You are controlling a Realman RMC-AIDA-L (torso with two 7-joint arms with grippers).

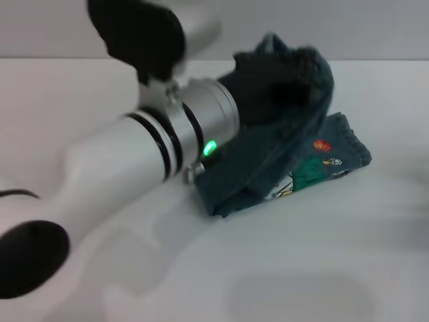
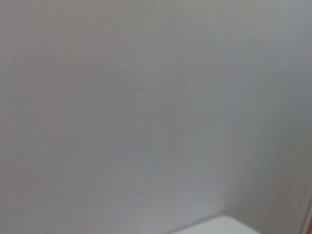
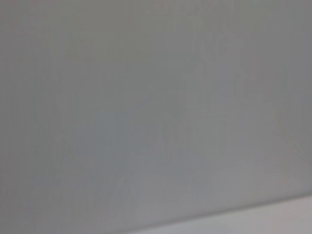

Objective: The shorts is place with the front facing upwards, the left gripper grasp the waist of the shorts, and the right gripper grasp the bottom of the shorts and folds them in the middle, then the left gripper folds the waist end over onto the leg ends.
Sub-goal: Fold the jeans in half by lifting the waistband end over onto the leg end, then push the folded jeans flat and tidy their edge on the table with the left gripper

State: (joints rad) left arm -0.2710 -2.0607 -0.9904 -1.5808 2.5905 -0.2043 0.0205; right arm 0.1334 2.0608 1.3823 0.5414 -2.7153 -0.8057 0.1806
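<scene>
Shorts, head view: the shorts (image 1: 281, 168) lie already doubled lengthwise on the white counter (image 1: 301, 268), toward its far middle; a red cartoon patch (image 1: 322, 145) faces up on the near layer.
Waist, head view: the waist of the shorts (image 1: 295, 64) is lifted off the counter and draped over dark gripper parts, arching above the lower layers.
Left arm, head view: the left gripper (image 1: 271, 84) reaches in from the near left, green ring lit, and appears pinched on the raised waist; its fingers are buried in cloth, so this is a judgement.
Right arm, head view: the right gripper is not in sight.
Left wrist view: only a plain pale surface; no cloth, no fingers.
Right wrist view: the same, a blank pale surface; whether that gripper is spread or pressed together I cannot tell.
Step in hand: the final fold, waist end over the leg ends.
Next move: let go of the waist now, so it drops over the hems from above.
</scene>
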